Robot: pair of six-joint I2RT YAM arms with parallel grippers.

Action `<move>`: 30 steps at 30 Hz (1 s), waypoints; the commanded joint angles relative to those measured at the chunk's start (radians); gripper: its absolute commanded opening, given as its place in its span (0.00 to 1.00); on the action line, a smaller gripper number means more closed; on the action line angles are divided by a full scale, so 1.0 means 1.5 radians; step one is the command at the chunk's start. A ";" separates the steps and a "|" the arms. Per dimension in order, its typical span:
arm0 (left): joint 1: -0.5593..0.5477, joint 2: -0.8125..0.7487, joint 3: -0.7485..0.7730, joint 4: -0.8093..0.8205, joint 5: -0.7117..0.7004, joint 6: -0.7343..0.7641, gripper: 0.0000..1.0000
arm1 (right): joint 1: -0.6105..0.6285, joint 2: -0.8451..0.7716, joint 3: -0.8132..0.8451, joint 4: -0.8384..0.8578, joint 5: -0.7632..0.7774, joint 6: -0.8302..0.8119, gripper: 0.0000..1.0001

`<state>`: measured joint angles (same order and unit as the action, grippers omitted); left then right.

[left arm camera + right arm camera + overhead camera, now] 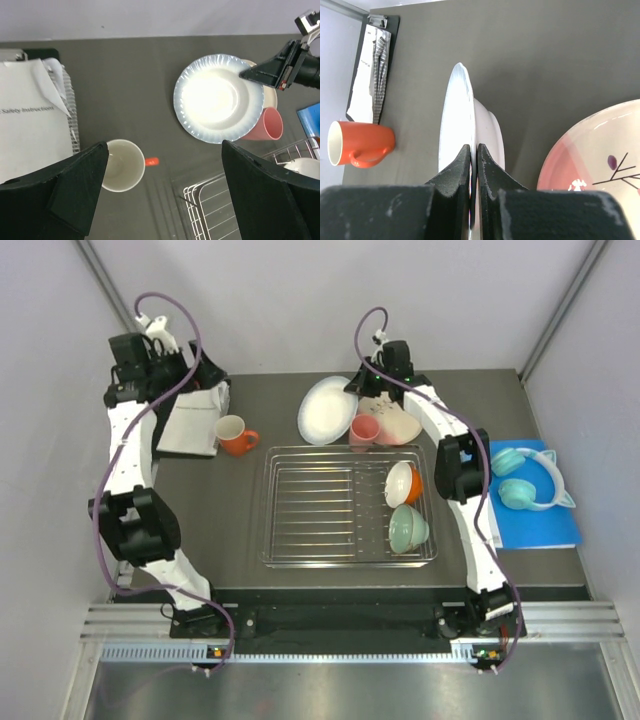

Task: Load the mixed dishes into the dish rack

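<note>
Blue-rimmed plate, 12 o'clock of dish rack: R gripper pinching rim, L gripper spread; thin grip may slip onto pink cup.

On my dark grey worktop the wire dish rack sits in the middle. Along the far side, left to right, I see a white booklet, an upright orange mug, a blue-rimmed plate, a pink cup and a beige plate, the last three crowded together. A blue mat lies at the right edge.
</note>
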<state>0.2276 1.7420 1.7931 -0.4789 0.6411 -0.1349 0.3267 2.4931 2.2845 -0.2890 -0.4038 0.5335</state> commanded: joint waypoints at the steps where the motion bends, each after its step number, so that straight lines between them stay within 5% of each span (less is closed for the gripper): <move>1: 0.007 -0.042 -0.081 -0.020 0.023 0.013 0.99 | 0.032 -0.096 0.039 0.048 -0.018 0.007 0.00; 9: 0.010 -0.081 -0.201 -0.007 0.023 0.030 0.99 | 0.076 -0.109 0.094 0.050 -0.007 0.009 0.00; 22: 0.018 -0.095 -0.228 -0.003 0.013 0.038 0.99 | 0.090 -0.254 0.074 0.061 -0.025 -0.024 0.00; 25: 0.026 -0.096 -0.219 -0.018 0.022 0.037 0.99 | 0.091 -0.316 0.081 -0.016 -0.037 -0.090 0.00; 30: 0.030 -0.118 -0.216 -0.033 0.027 0.039 0.99 | 0.111 -0.481 -0.099 -0.058 0.024 -0.251 0.00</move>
<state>0.2642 1.6386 1.4509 -0.5251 0.6582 -0.0944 0.4679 2.0617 2.2379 -0.4137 -0.3866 0.3305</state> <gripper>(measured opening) 0.990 0.043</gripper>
